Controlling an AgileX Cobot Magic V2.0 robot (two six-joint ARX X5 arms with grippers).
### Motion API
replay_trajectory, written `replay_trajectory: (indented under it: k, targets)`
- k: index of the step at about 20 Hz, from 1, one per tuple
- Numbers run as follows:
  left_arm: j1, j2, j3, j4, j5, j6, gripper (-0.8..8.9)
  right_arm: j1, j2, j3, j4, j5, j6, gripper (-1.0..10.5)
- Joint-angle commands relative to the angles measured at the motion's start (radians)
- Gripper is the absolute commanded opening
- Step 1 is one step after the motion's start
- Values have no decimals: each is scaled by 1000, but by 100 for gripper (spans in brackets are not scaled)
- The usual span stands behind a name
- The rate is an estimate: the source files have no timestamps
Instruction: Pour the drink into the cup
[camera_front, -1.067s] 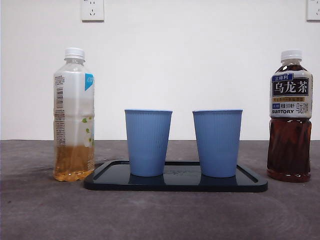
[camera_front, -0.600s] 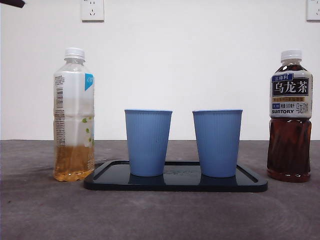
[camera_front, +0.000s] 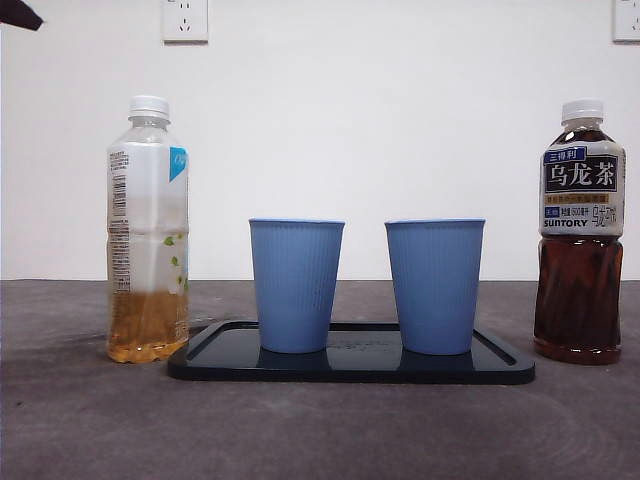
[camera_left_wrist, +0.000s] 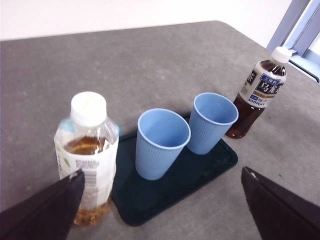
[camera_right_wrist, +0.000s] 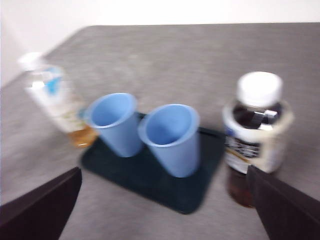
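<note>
Two empty blue cups (camera_front: 296, 285) (camera_front: 435, 286) stand side by side on a black tray (camera_front: 350, 366). A clear bottle with amber drink and a white cap (camera_front: 148, 232) stands left of the tray. A dark Suntory tea bottle (camera_front: 580, 232) stands to its right. My left gripper (camera_left_wrist: 162, 200) is open, high above the clear bottle (camera_left_wrist: 87, 155) and the cups (camera_left_wrist: 162, 142). My right gripper (camera_right_wrist: 162, 200) is open, high above the tea bottle (camera_right_wrist: 255, 135) and the tray (camera_right_wrist: 150, 175). A black arm tip (camera_front: 18, 14) shows at the front view's top left corner.
The grey table (camera_front: 320, 430) runs to a white wall with two sockets (camera_front: 185, 18). A window frame (camera_left_wrist: 302, 30) shows beyond the table's edge in the left wrist view.
A black arm tip has come into the front view's top left corner and grown a little larger. The bottles, cups and tray have not moved.
</note>
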Motion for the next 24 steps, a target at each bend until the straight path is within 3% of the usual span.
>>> replay_trajectory:
  k: [1,8,15,19,24]
  targets:
    - [-5,12,21,-6,2,-34,500,2,18,5,9,73,23,530]
    - [-5,14,21,-6,2,-52,500,11,39,-149,199,112,87,530]
    - [-5,18,21,3,2,-50,500,37,96,-380,601,185,211,530]
    - [-5,35,20,3,2,-42,500,58,205,-483,837,291,191,530]
    - [-5,61,20,2,2,-41,500,58,421,-514,1125,313,118,530]
